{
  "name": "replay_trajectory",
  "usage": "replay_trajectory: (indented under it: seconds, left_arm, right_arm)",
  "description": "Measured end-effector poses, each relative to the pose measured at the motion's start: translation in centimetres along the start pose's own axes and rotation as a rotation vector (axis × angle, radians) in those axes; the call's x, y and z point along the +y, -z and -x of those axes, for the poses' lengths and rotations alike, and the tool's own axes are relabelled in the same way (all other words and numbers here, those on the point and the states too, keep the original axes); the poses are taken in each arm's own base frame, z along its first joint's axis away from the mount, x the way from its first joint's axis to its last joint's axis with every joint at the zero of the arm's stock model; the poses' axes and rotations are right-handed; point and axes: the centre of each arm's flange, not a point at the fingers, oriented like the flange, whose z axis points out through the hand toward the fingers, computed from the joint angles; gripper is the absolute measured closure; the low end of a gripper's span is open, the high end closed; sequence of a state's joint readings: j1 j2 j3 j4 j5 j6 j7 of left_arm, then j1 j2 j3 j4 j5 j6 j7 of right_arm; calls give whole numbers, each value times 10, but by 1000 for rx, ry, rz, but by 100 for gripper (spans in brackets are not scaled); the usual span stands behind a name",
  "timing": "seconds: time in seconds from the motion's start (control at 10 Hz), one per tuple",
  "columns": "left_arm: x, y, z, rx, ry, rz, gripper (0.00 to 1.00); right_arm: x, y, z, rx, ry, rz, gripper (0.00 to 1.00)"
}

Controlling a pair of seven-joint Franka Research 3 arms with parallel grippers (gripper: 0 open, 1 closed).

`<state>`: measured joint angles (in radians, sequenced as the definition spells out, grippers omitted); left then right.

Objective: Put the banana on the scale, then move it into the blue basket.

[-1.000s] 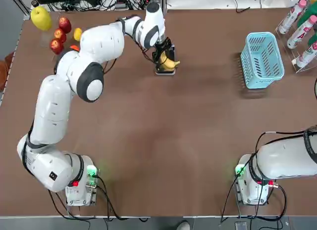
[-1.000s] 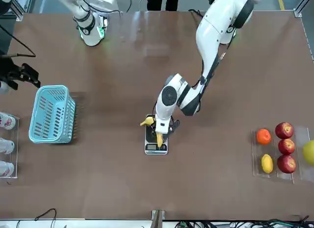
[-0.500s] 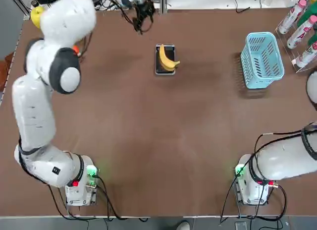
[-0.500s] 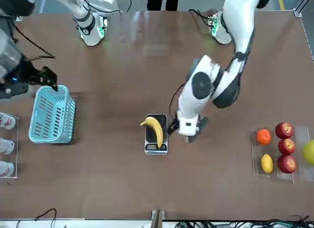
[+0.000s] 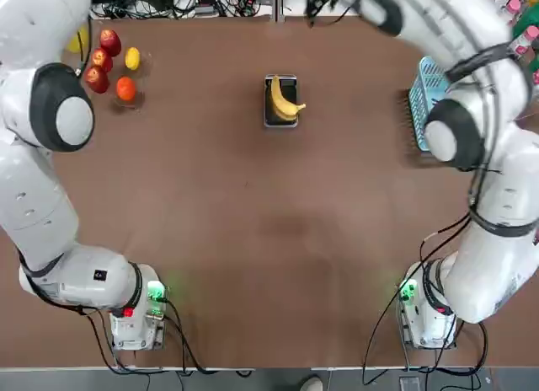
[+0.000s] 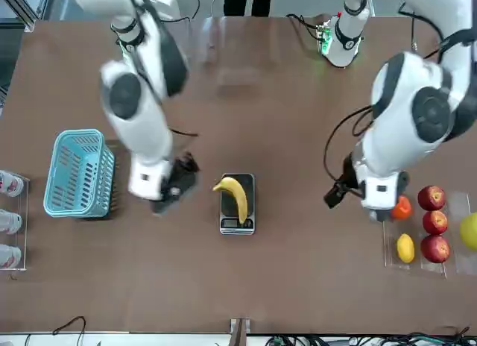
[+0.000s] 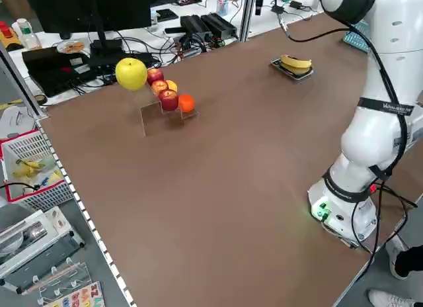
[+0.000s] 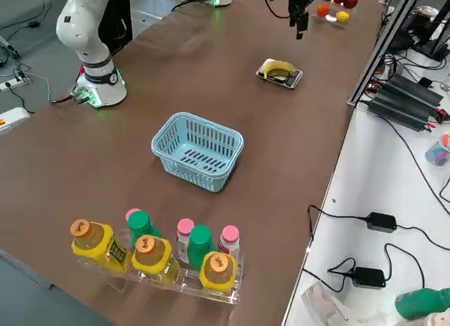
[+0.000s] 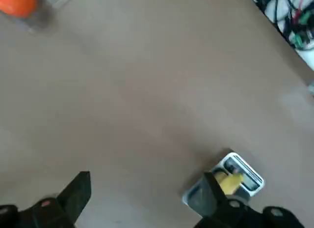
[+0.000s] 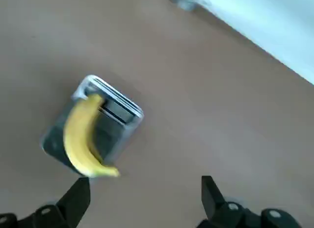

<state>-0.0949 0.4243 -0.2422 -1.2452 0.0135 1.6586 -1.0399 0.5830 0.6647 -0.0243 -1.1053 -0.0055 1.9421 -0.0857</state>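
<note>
A small yellow banana (image 5: 284, 99) lies on the scale (image 5: 280, 117), one tip overhanging its edge. The right gripper (image 10: 142, 201) hovers near the scale, between it and the blue basket (image 5: 445, 102), fingers spread and empty. The left gripper (image 9: 142, 198) hangs on the scale's other side, also released. A risk: a grasp near the overhanging tip could roll the banana off onto the brown surface (image 5: 269, 239) or shove the scale.

Left claw (image 6: 337, 195) withdrawn, right claw (image 6: 179, 183) apparently nearer.
</note>
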Motion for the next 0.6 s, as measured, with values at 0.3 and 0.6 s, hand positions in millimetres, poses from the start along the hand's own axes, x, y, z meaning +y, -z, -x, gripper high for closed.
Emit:
replay_trajectory:
  seconds: [0.3,0.6]
  left_arm:
    - [-68,27,-51,-8,-71,-84,0]
    - [-143,78,-80,-29,-433,-116,0]
  right_arm:
    - [-102,-107,-10,-10,96,9,0]
    - [-128,-161,-6,8,98,23,0]
